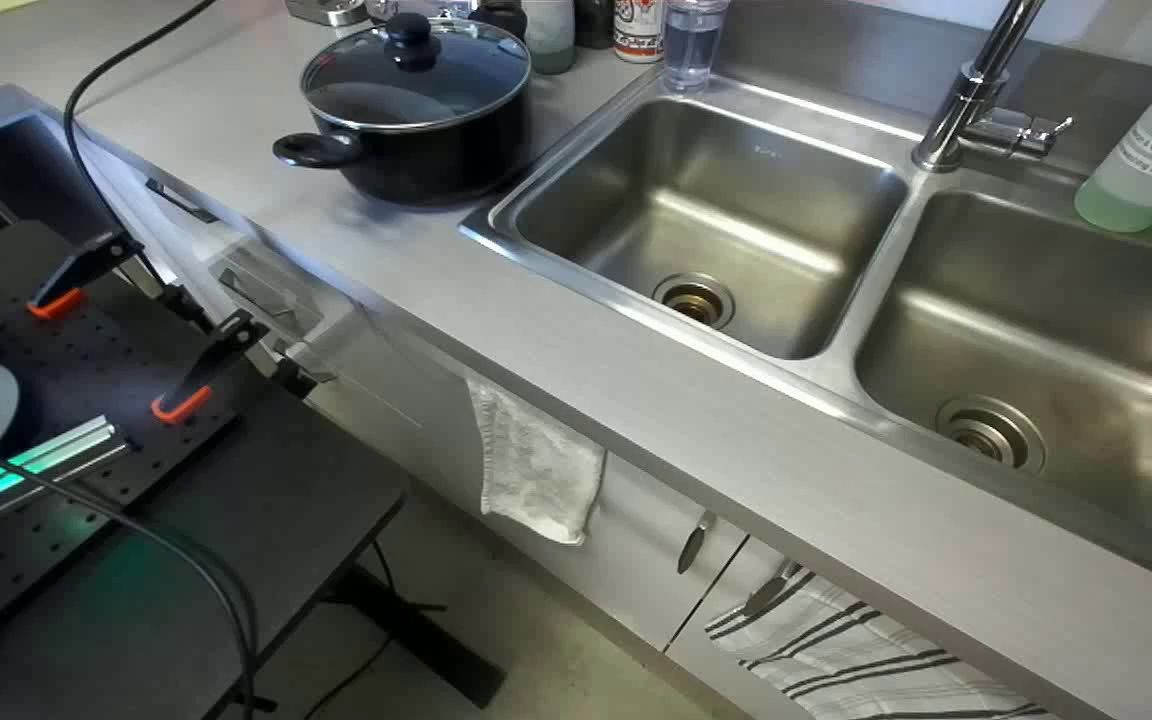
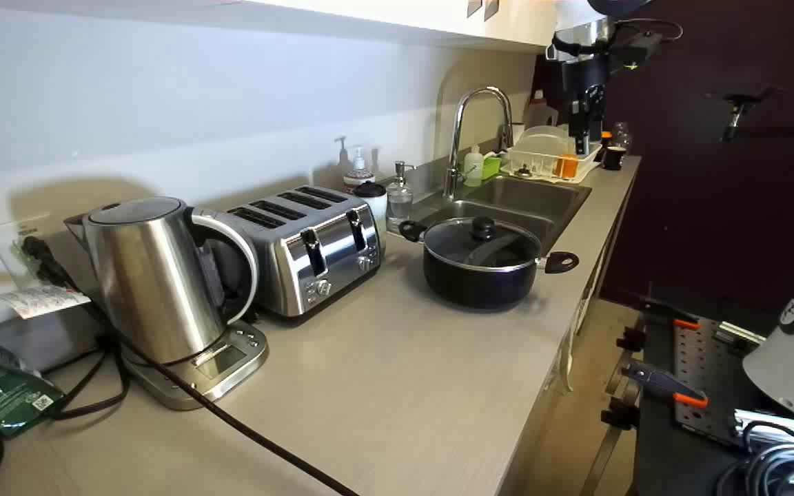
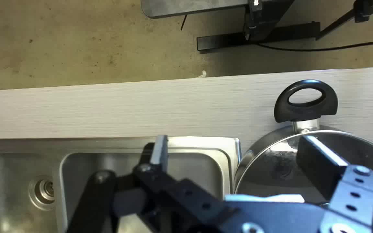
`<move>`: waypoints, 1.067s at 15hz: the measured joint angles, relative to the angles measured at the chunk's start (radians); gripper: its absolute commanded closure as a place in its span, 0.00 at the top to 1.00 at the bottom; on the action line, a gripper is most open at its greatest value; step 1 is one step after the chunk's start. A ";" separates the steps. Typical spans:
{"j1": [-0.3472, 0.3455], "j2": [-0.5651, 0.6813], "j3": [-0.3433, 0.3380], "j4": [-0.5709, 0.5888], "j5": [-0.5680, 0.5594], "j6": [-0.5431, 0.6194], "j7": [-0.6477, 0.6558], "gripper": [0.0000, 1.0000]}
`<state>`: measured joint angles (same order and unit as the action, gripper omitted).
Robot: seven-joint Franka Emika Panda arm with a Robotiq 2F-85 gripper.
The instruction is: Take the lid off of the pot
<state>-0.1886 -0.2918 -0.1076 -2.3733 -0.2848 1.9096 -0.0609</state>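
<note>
1. The round see-through glass lid with a thin metal rim (image 1: 416,92) sits on the wide black round pot (image 1: 436,160), at about 11 o'clock in an exterior view. The stainless-steel double sink (image 1: 871,300) lies toward 4 o'clock from it.
2. My black-and-silver two-fingered gripper (image 3: 235,145) has its jaws wide apart, and I see nothing pinched between them. In an exterior view it hangs at 1 o'clock from the pot (image 2: 480,286), well apart from the lid.
3. In the wrist view the pot shows at 4 o'clock, its black loop handle (image 3: 306,111) pointing to 12. One finger (image 3: 317,168) overlaps the glass there — line of sight only, I judge. The lid's black centre knob (image 2: 483,227) I can't make out from the wrist.
4. Done: nothing of the removal that I can see; the lid looks fully seated. Spread jaws are, at best, preparation.
5. Left, in my judgement: practically everything — getting over the knob, coming down, gripping it, raising the lid clear and putting it down off the pot.
</note>
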 measured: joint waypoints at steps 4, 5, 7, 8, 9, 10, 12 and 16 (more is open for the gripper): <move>0.000 0.000 0.000 0.000 0.000 0.000 0.000 1.00; 0.000 0.000 0.000 0.000 0.000 0.000 0.000 1.00; 0.000 0.000 -0.001 0.000 0.000 0.000 0.000 1.00; 0.002 0.000 -0.001 0.000 0.000 0.001 0.000 1.00; 0.006 0.000 0.000 0.000 0.000 0.003 0.000 1.00; 0.014 0.000 0.002 0.000 0.000 0.007 0.000 1.00; 0.038 0.000 0.014 -0.001 0.000 0.017 -0.002 1.00; 0.110 0.003 0.067 -0.008 -0.004 0.046 -0.024 1.00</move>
<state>-0.0787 -0.2890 -0.0404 -2.3814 -0.2892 1.9556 -0.0849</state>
